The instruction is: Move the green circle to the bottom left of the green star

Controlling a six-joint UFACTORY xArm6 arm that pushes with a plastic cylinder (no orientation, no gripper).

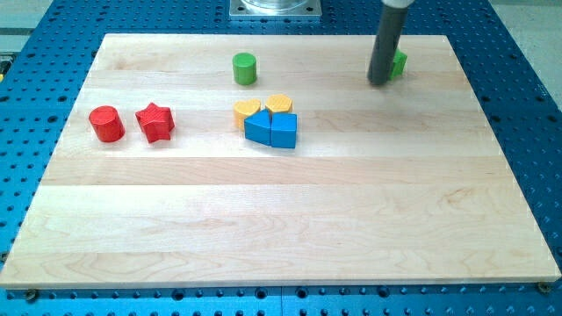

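Observation:
The green circle is a short green cylinder standing near the view's top, left of centre. The green star is at the view's top right, mostly hidden behind my rod; only its right part shows. My tip rests on the board just to the left of and slightly below the green star, touching or nearly touching it. The tip is far to the right of the green circle.
A red cylinder and a red star sit at the left. Two yellow blocks and two blue blocks cluster at the centre. The wooden board lies on a blue perforated table.

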